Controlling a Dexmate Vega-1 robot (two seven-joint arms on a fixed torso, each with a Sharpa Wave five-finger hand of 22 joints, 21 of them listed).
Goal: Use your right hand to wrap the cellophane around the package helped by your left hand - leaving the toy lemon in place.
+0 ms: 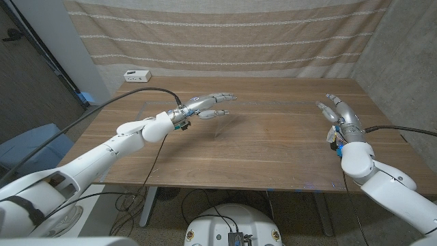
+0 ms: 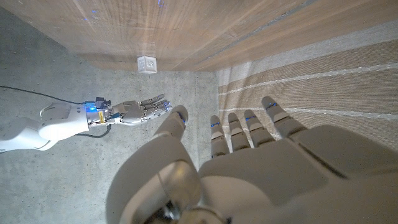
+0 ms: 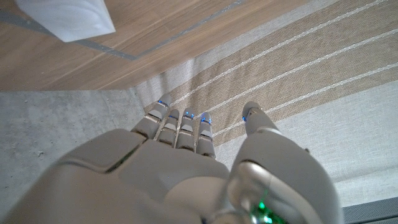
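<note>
You cannot make out the cellophane, the package or the toy lemon for certain on the wooden table. The nearest candidate is a pale, cloudy shape lying on the table by a thin grey line in the right wrist view, and what it is cannot be told. Your left hand hovers over the table's left half, fingers stretched out and apart, holding nothing. Your right hand stands near the table's right edge, fingers raised and spread, also holding nothing. A small white box sits at the table's far left corner. A striped curtain hangs behind the table.
</note>
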